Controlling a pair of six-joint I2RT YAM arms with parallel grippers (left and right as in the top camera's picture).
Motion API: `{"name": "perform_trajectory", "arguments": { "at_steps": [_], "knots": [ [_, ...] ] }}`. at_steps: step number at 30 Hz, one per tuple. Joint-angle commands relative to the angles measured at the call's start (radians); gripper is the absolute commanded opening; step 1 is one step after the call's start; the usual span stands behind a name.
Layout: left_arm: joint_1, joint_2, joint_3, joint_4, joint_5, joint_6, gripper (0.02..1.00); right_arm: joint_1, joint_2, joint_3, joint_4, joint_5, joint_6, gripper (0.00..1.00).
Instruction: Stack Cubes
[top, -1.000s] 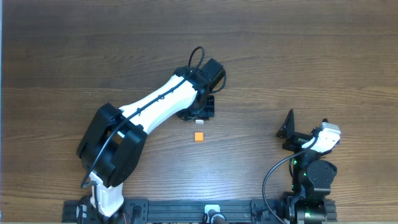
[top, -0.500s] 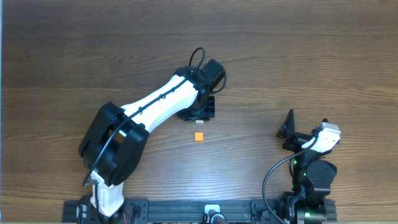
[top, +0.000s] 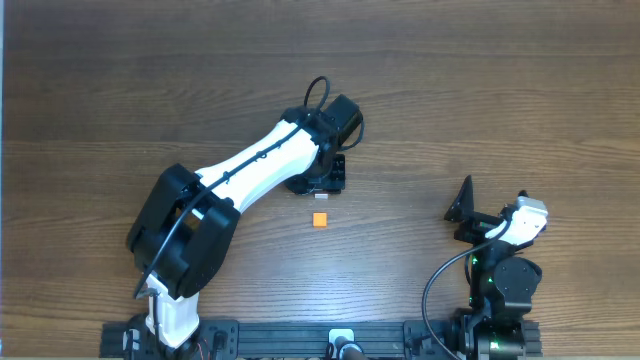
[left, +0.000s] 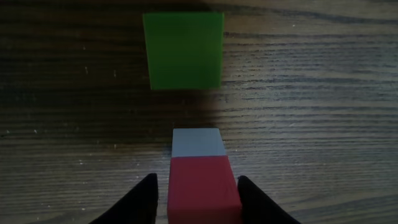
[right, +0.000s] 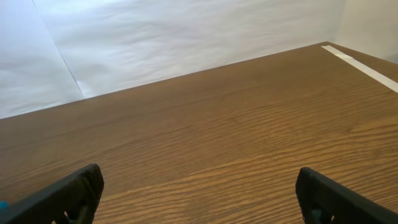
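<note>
Almost nothing has changed over the last second, and I read that as the placing step. The left gripper (left: 198, 180) sits mid-table, where it was a second ago, and the left arm's elbow has settled a touch. Its fingers (left: 146, 199) are opening on either side of the red cube (left: 204, 186), which I take as letting it go. In the wrist view the grey cube (left: 199, 143) peeks out from under the red one and looks lined up beneath it. I cannot tell whether the red cube already rests on it or hangs just above. The green cube (left: 183, 50) lies a little apart from that pair on the wood, not touching them. The orange cube (top: 320, 220) lies just near of the left gripper and has not shifted across the earlier frames. The right gripper (right: 199, 174) is parked at the near right with its fingers spread wide and holding nothing, as before. To my eye the first tier is about done, with green and orange left to go on.
</note>
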Motion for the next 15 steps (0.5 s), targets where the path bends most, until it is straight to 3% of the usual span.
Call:
{"name": "perform_trajectory", "arguments": {
  "at_steps": [1, 6, 10, 12, 13, 15],
  "knots": [
    [0.000, 0.016, 0.017, 0.002, 0.009, -0.007, 0.461, 0.003, -0.002, 0.005, -0.021, 0.016, -0.005, 0.991],
    [0.000, 0.016, 0.017, 0.002, 0.009, -0.007, 0.540, 0.003, -0.002, 0.005, -0.021, 0.017, -0.005, 0.993],
    [0.000, 0.016, 0.017, 0.003, 0.009, -0.008, 0.730, 0.003, -0.002, 0.005, -0.021, 0.016, -0.005, 0.993],
    [0.000, 0.016, 0.017, 0.004, 0.002, -0.011, 0.943, 0.003, -0.002, 0.005, -0.021, 0.016, -0.005, 0.991],
    [0.000, 0.015, 0.017, 0.007, 0.000, -0.011, 1.000, 0.003, -0.002, 0.005, -0.021, 0.016, -0.005, 0.991],
    [0.000, 0.010, 0.017, 0.013, -0.006, -0.021, 0.998, 0.003, -0.002, 0.005, -0.021, 0.017, -0.005, 0.993]
  ]
}}
